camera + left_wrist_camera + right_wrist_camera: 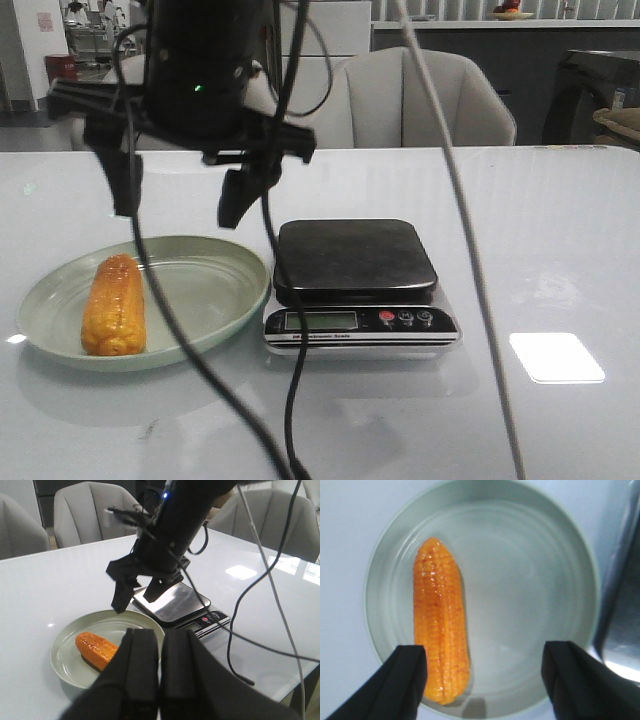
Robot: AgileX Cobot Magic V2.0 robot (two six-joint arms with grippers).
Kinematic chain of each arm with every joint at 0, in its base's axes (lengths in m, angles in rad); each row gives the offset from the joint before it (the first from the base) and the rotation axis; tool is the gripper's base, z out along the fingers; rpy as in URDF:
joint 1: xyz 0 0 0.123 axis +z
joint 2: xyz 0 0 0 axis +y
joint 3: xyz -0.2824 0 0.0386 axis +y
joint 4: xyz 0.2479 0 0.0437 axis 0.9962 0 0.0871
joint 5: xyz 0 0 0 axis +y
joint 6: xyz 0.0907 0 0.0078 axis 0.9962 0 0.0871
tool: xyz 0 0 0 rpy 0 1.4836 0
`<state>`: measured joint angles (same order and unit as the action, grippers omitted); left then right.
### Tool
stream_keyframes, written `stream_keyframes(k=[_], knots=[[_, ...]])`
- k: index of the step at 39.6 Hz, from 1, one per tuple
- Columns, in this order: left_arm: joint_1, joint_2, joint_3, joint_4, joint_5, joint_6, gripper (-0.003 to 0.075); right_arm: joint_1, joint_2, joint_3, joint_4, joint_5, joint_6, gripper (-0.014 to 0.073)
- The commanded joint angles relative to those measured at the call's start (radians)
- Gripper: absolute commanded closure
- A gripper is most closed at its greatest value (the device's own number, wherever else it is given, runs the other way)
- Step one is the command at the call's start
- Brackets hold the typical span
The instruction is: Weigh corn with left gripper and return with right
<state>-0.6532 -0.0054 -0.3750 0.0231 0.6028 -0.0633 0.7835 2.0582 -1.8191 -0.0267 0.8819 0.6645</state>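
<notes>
The corn (114,305), an orange-yellow cob, lies on the left side of a pale green plate (215,290). The black scale (352,255) stands just right of the plate with its platform bare. My right gripper (180,200) hangs open and empty above the plate. In the right wrist view its fingers (485,652) straddle the plate (530,580), with the corn (441,625) beside one finger, well below. My left gripper (160,640) is shut and empty, held back from the plate (67,667), corn (97,650) and scale (172,600); it is out of the front view.
Black cables (290,400) hang from the right arm across the front of the plate and scale. A grey cable (470,250) crosses right of the scale. Grey chairs (420,100) stand behind the white table (540,250).
</notes>
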Motion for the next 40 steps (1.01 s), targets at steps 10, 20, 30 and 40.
stream_keyframes(k=[10, 20, 30, 40], knots=[[0.001, 0.004, -0.024, 0.003, -0.085, -0.002, 0.0606, -0.183, -0.269, 0.056, 0.143, 0.101, -0.433, 0.0018], [0.001, 0.004, -0.024, 0.003, -0.085, -0.002, 0.0607, -0.312, -0.556, 0.389, 0.15, -0.029, -0.551, 0.0018], [0.001, 0.004, -0.024, 0.003, -0.085, -0.002, 0.0607, -0.347, -0.878, 0.72, 0.15, -0.217, -0.603, 0.0018], [0.001, 0.004, -0.024, 0.003, -0.085, -0.002, 0.0607, -0.347, -1.204, 0.993, 0.149, -0.376, -0.609, 0.0018]])
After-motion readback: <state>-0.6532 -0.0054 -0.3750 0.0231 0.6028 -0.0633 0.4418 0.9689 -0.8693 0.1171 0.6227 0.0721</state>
